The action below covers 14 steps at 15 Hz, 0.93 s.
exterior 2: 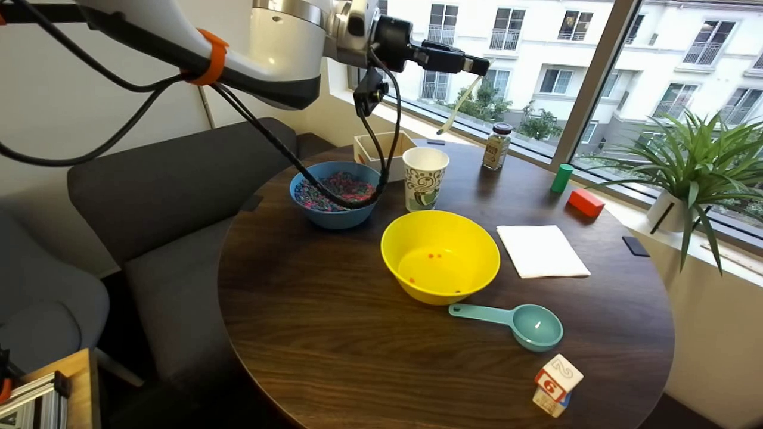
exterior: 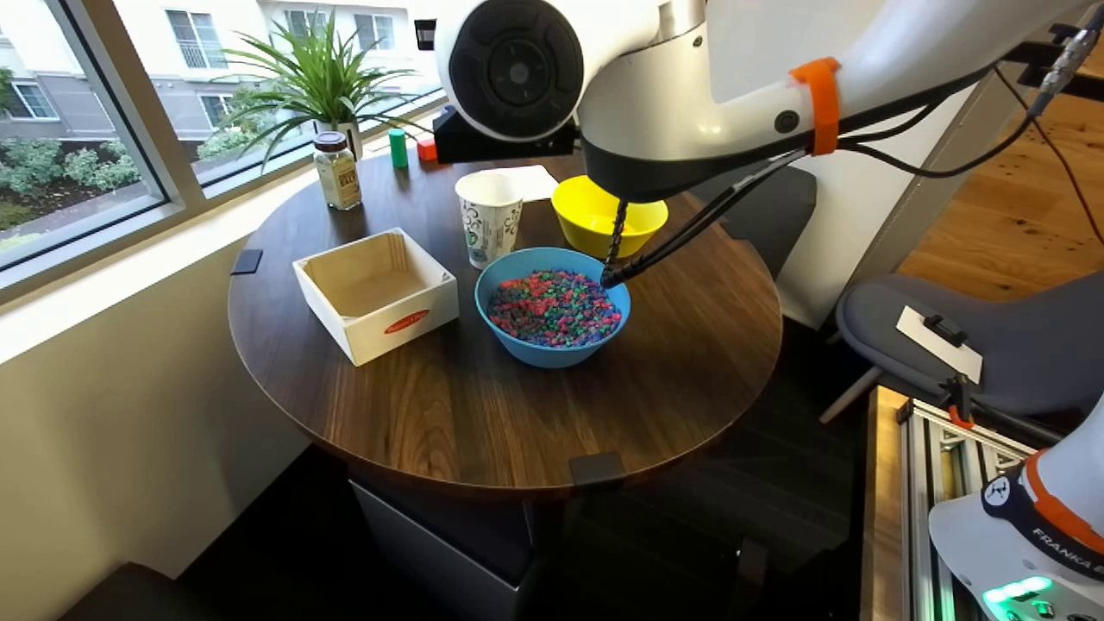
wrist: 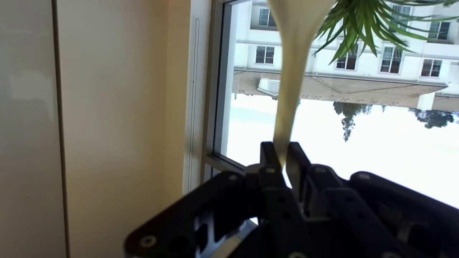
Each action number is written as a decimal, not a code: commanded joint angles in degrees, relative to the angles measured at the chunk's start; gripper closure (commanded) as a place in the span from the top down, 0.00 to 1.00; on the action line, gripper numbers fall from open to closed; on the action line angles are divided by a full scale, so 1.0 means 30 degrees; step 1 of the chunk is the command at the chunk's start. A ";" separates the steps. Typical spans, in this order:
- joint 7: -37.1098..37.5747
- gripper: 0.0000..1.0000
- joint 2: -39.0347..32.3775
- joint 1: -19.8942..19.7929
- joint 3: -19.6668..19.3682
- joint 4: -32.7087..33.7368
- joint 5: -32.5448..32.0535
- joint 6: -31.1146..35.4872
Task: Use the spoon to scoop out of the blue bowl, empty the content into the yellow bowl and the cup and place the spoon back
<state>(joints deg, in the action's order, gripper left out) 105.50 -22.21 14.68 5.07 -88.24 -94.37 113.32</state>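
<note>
The pale slim spoon hangs tilted from my gripper [exterior 2: 478, 65], bowl end down, high above the table; it shows in an exterior view [exterior 2: 460, 106] and large in the wrist view [wrist: 292, 64]. The gripper [wrist: 281, 152] is shut on its handle end. I cannot tell whether the spoon carries anything. The blue bowl [exterior: 552, 356] holds many multicoloured bits and also shows in an exterior view [exterior 2: 337, 220]. The yellow bowl [exterior 2: 440, 238] has a few small bits at its bottom; the arm partly covers it in an exterior view [exterior: 586, 211]. The patterned cup [exterior: 490, 216] [exterior 2: 424, 179] stands upright between the bowls.
A wooden box [exterior: 392, 332] stands beside the blue bowl. A spice jar [exterior 2: 496, 146], green cylinder [exterior 2: 561, 177] and red block [exterior 2: 586, 202] stand near the window. A white square [exterior 2: 542, 251], teal measuring scoop [exterior 2: 536, 328] and letter blocks [exterior 2: 557, 384] lie near the yellow bowl.
</note>
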 commanded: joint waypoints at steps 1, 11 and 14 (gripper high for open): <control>0.0509 0.03 0.0112 0.0281 0.0271 -0.0983 -0.1665 -0.1183; 0.0417 0.03 0.0361 0.0082 0.0976 -0.1885 -0.2827 -0.2321; 0.0007 0.03 0.0884 -0.0324 0.1155 -0.2004 -0.1847 -0.1688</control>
<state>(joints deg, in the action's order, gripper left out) 105.78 -22.04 15.15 7.30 -92.00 -101.91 107.50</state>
